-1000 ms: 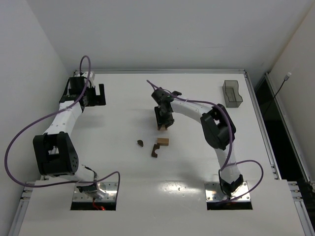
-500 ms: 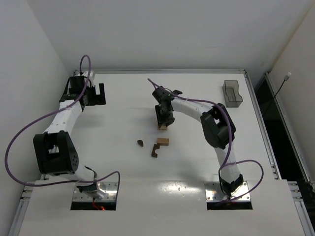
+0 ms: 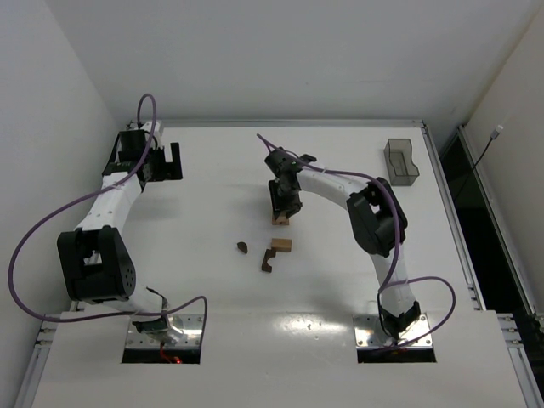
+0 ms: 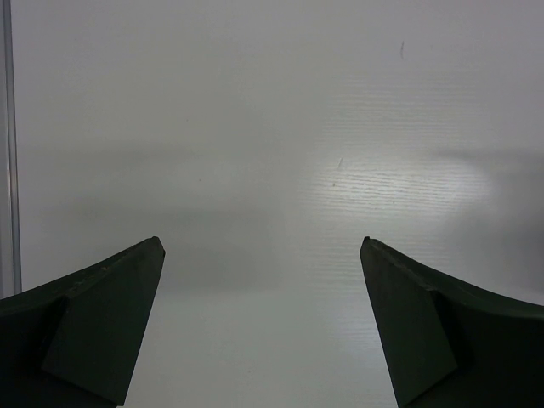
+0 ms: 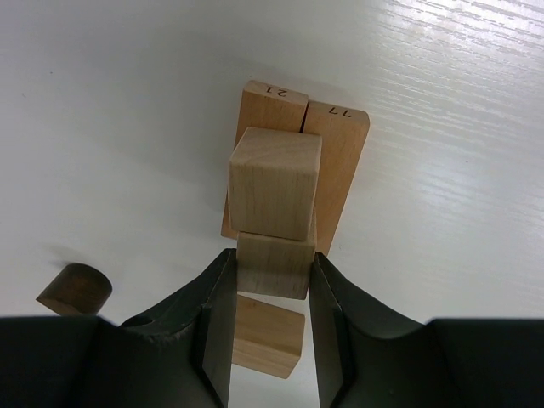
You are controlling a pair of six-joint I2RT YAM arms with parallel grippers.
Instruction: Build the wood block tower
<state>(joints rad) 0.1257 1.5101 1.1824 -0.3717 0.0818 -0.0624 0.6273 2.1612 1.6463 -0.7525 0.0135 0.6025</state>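
My right gripper [image 5: 270,257] is shut on a light tan wood block [image 5: 272,270], held against the near side of a tan cube [image 5: 274,183]. That cube sits on two long tan blocks [image 5: 340,161] lying side by side, the low start of the tower [image 3: 280,219]. From above, the right gripper [image 3: 284,202] hangs right over this stack. Another tan block [image 5: 266,337] lies on the table below the fingers. A dark brown rounded piece [image 5: 75,289] lies to the left. My left gripper [image 4: 261,246] is open over bare table, far back left [image 3: 174,161].
A loose tan block [image 3: 281,245], a dark brown arched piece [image 3: 268,261] and a small dark brown piece [image 3: 242,247] lie just in front of the stack. A grey translucent tray [image 3: 401,161] stands at the back right, near the table's raised rim.
The right gripper has shifted very slightly toward the far side with the block still in it. The left arm has not moved.
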